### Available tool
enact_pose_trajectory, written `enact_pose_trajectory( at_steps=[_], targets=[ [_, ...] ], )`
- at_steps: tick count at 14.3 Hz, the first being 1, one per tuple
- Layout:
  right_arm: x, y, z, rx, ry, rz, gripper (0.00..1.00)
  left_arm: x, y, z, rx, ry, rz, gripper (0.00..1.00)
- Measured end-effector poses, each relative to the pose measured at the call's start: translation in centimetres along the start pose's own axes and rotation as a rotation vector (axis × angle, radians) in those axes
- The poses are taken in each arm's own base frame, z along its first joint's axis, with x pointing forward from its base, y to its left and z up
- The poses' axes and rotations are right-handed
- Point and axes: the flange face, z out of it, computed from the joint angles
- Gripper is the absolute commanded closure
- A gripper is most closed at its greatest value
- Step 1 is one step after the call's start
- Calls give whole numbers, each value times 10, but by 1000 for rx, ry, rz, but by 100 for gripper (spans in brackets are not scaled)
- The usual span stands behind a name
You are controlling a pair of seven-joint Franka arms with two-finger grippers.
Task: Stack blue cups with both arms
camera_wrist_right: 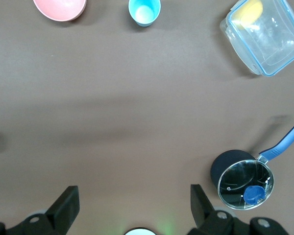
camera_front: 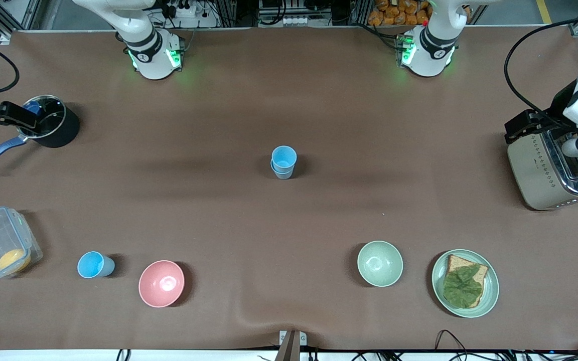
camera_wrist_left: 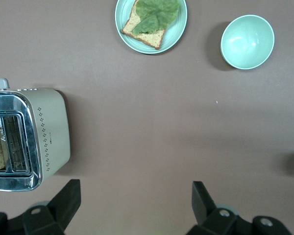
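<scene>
Stacked cups [camera_front: 283, 162]: two small handleless tapered tumblers, one nested in the other, upright, mouths up, at the middle of the counter [camera_front: 289, 225].
Top cup [camera_front: 284, 157]: bright sky-blue, seated inside the lower one, its rim above it.
Lower cup [camera_front: 282, 173]: paler grey-blue, only a band of its wall showing beneath the top cup.
Single cup [camera_front: 93, 264]: bright sky-blue, upright, open mouth up, apart from the stack, nearer to the front camera, toward the right arm's end of the counter, just beside the pink bowl [camera_front: 161, 283].
</scene>
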Motion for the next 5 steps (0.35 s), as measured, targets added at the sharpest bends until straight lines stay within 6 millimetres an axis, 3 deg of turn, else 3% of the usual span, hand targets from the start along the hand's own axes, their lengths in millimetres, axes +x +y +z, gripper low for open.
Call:
enact_pose_trajectory(
  at_steps=[5],
  targets=[
    [0,6,0,0,0,-19,0,1,-5,0,-9,-2,-10,0]
  ],
)
